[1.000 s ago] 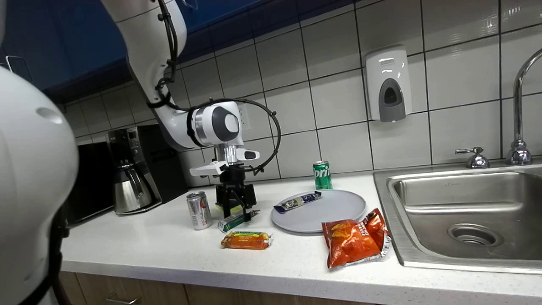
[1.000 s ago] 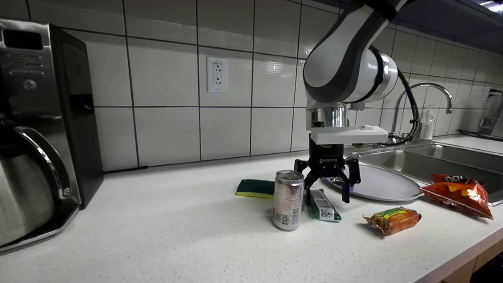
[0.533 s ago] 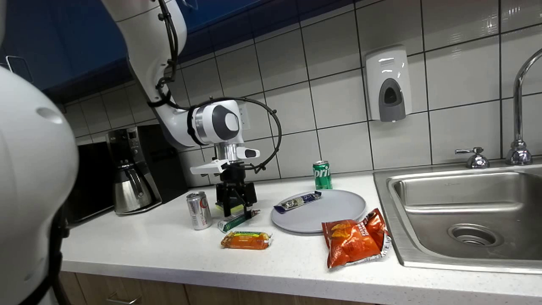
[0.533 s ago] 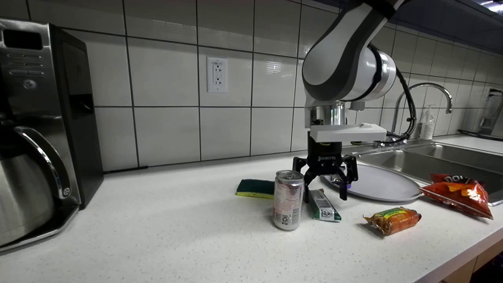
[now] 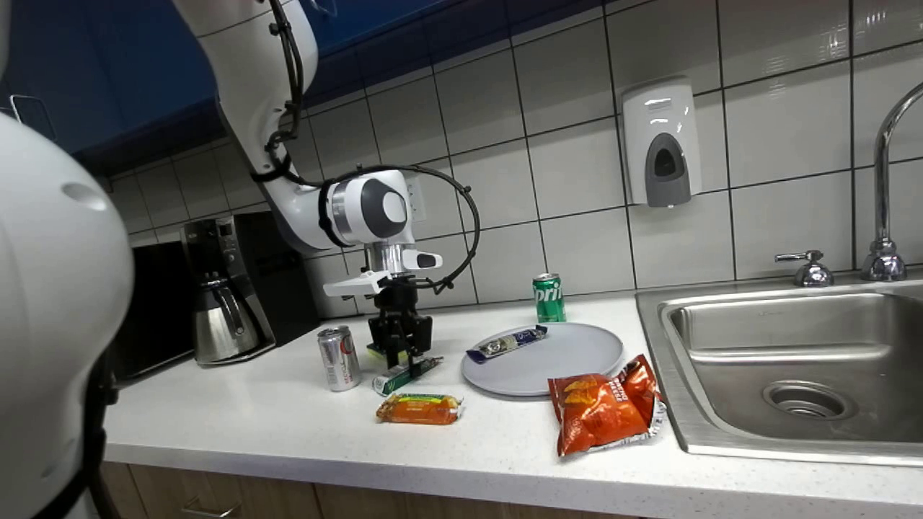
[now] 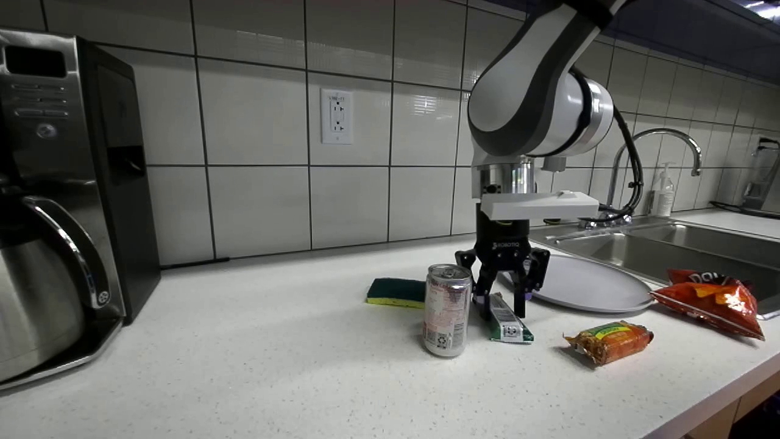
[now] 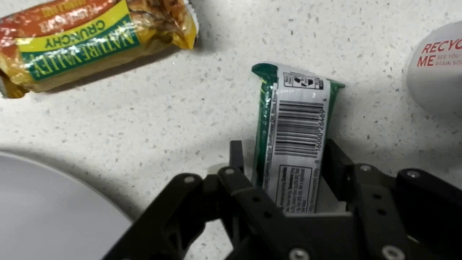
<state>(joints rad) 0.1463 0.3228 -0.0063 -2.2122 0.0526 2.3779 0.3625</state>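
Altogether, one hand straddles one green bar; two cans stand.

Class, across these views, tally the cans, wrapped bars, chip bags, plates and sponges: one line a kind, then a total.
Cans: 2 (silver can, green can)
Wrapped bars: 3 (green bar, orange bar, blue bar)
Chip bag: 1
Plate: 1
Sponge: 1
Total: 8
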